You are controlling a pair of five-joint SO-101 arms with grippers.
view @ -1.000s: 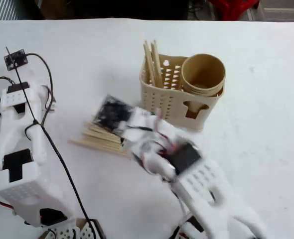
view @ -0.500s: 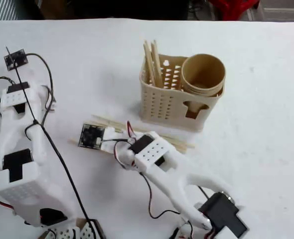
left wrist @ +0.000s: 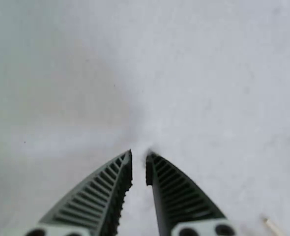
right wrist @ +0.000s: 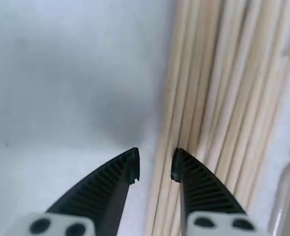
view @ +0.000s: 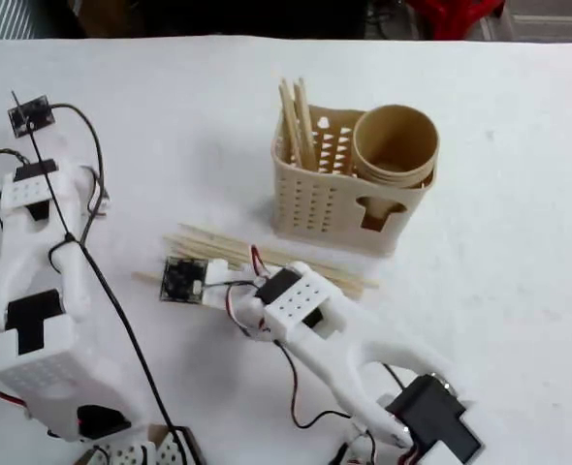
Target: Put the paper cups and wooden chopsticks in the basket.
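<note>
White bench (view: 519, 145) seen from above, with two white arms mounted at its near edge; the left arm (view: 34, 291) lies folded at one side, well apart from the task's things; the right arm (view: 354, 349) reaches across the middle of the bench. Cream perforated basket (view: 334, 208) standing upright beyond the right arm; stacked paper cups (view: 396, 145) already sit in one end of it, and a few upright chopsticks (view: 296, 121) lean in the other end. Loose chopsticks (view: 267, 254) lie flat in a fanned bundle on the bench just in front of the basket, not yet collected. The right arm's fingers (right wrist: 115, 187) are slightly apart, their tips low over one edge of the bundle and straddling an outer stick without visibly clamping it; the left arm's fingers (left wrist: 105, 191) are nearly together over bare bench, holding nothing. Step in hand, as judged: picking up the remaining sticks; the next move calls for closing on the straddled stick, lifting it free of its neighbours, tilting it upright and lowering it beside the sticks already in the basket.
</note>
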